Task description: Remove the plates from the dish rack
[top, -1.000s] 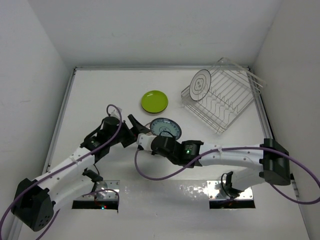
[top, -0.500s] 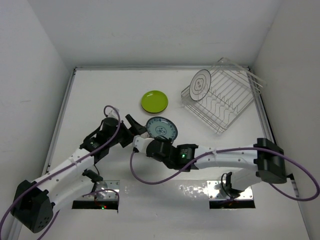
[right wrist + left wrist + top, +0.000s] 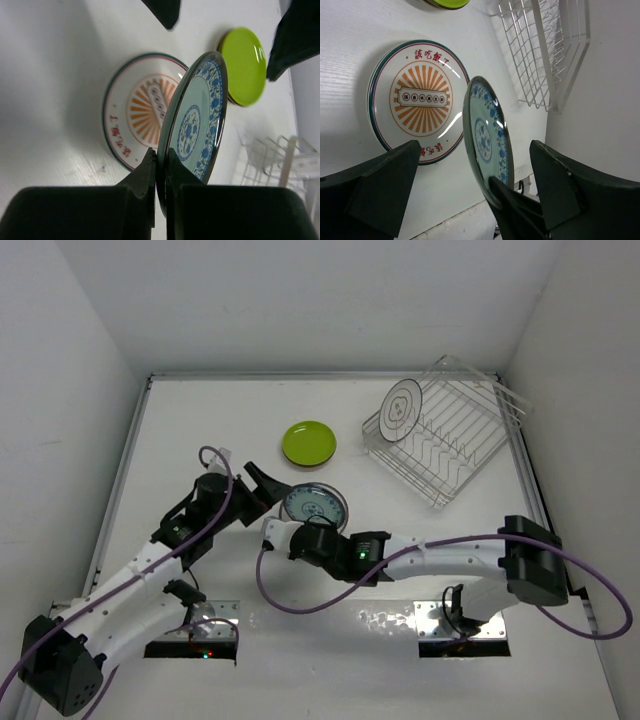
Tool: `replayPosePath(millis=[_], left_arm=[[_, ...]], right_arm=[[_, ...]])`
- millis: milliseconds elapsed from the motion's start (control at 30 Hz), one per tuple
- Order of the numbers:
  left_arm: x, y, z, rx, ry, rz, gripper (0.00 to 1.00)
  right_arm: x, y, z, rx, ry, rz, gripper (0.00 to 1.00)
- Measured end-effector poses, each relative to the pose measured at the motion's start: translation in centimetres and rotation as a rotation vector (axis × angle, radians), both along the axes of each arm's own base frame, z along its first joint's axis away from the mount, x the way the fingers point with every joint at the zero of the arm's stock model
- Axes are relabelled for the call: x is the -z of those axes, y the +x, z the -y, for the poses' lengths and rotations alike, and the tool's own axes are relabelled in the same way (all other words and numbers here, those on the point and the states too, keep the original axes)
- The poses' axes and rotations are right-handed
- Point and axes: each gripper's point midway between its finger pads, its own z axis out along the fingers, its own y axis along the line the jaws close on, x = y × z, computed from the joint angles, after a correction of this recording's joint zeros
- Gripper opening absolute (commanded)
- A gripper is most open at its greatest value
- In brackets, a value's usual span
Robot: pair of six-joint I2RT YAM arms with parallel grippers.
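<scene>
My right gripper (image 3: 161,156) is shut on the lower rim of a blue-patterned plate (image 3: 197,120) and holds it on edge well above the table, left of centre (image 3: 313,505). My left gripper (image 3: 475,197) is open, and the blue-patterned plate (image 3: 487,135) stands between its spread fingers without touching them. A white plate with an orange sunburst (image 3: 415,100) lies flat on the table behind the held plate and also shows in the right wrist view (image 3: 137,115). The dish rack (image 3: 440,440) stands at the back right with one white dark-patterned plate (image 3: 400,410) upright in it.
A lime green plate (image 3: 309,443) lies flat on the table between the grippers and the rack and also shows in the right wrist view (image 3: 245,65). The rack's wire tines (image 3: 540,55) are far behind the held plate. White walls enclose the table.
The right gripper has carried the blue-patterned plate to the left, in between the left gripper's open fingers. The left arm has shifted slightly left.
</scene>
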Motion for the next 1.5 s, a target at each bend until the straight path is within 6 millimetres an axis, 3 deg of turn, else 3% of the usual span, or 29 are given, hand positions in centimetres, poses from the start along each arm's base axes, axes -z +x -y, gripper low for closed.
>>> replayPosePath(millis=[33,133,167,233,267,300,333,367,467,600,733,833,933,1033,1133,1267,1300,1367,1400,1500], left_arm=[[0.2,0.0,0.1,0.004,0.002,-0.006,0.82],[1.0,0.2,0.5,0.018,0.005,-0.032,0.53],[1.3,0.2,0.7,0.028,0.008,-0.042,0.37],[1.5,0.3,1.0,0.037,0.003,-0.053,0.17],[1.3,0.4,1.3,0.043,-0.01,-0.045,0.1],[1.0,0.5,1.4,0.048,-0.014,-0.037,0.07],[1.2,0.5,1.4,0.046,-0.01,-0.04,0.01],[1.4,0.4,1.3,0.051,0.0,-0.043,0.0],[1.8,0.9,1.0,0.033,0.029,-0.043,0.0],[1.2,3.4,0.5,-0.026,0.107,-0.027,0.0],[-1.1,8.4,0.4,-0.109,0.166,0.028,0.0],[-2.1,13.6,0.0,-0.186,0.205,0.048,0.0],[-1.6,18.4,-0.7,-0.248,0.256,0.043,0.0],[0.4,22.2,-1.3,-0.278,0.306,0.011,0.0],[3.0,24.8,-1.4,-0.279,0.345,-0.029,0.08],[6.5,25.2,-1.5,-0.254,0.385,-0.095,0.22],[7.0,25.0,-1.4,-0.242,0.386,-0.108,0.39],[7.4,24.8,-1.1,-0.224,0.381,-0.121,0.56],[7.5,24.8,-1.0,-0.218,0.377,-0.124,0.76],[7.6,24.6,-0.6,-0.203,0.368,-0.128,0.98]], right_arm=[[-0.2,-0.4,-0.4,-0.026,0.024,-0.014,0.0],[-1.1,-1.4,-1.2,-0.097,0.105,-0.04,0.0],[-1.7,-1.6,-1.3,-0.107,0.132,-0.037,0.0],[-2.6,-1.7,-1.6,-0.121,0.171,-0.027,0.0],[-2.5,-1.8,-1.6,-0.126,0.172,-0.026,0.0],[-2.4,-1.8,-1.6,-0.133,0.169,-0.019,0.28],[-2.3,-1.8,-1.6,-0.132,0.171,-0.011,0.71],[-2.4,-1.7,-1.7,-0.126,0.182,-0.004,0.99],[-2.9,-1.0,-1.2,-0.079,0.211,0.034,0.99],[-3.2,0.1,2.1,0.072,0.276,0.087,0.99],[-4.5,0.6,6.6,0.255,0.392,0.118,0.99],[-8.0,0.6,9.6,0.36,0.574,0.124,0.99],[-10.5,0.4,11.7,0.423,0.721,0.111,0.99],[-11.1,0.1,13.5,0.461,0.771,0.095,0.99],[-11.2,-0.2,14.9,0.487,0.786,0.086,0.99],[-10.9,-0.2,16.5,0.536,0.774,0.104,0.99],[-10.9,-0.1,17.0,0.555,0.77,0.115,0.99],[-10.5,0.2,17.6,0.596,0.747,0.139,0.99],[-10.2,0.4,17.8,0.618,0.729,0.153,0.99],[-8.5,2.7,19.3,0.742,0.621,0.162,0.99]])
